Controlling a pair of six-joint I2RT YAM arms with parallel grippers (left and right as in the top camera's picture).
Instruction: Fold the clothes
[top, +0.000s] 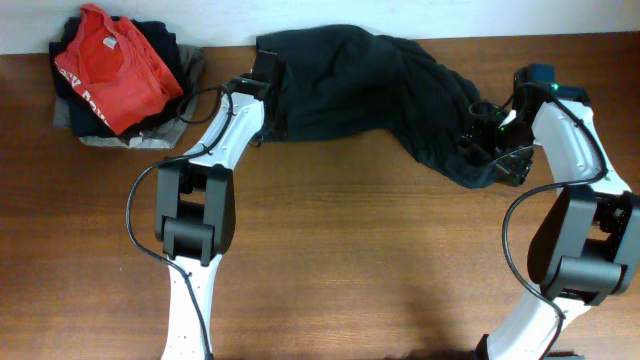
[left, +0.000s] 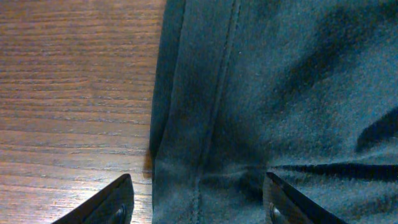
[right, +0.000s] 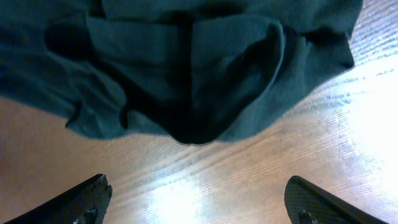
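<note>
A careless sweep could drag the red T-shirt (top: 110, 65) nearby. Our left claw (left: 199, 202), jaws apart over the seamed edge of the dark garment (top: 350, 85), may pinch one layer only. The garment lies bunched between our arms. Our right claw (right: 199, 202), wide apart, may close short of its crumpled end.

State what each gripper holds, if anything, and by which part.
Nothing is held: the left gripper and right gripper both stand open by the dark garment.

No legible text or labels
</note>
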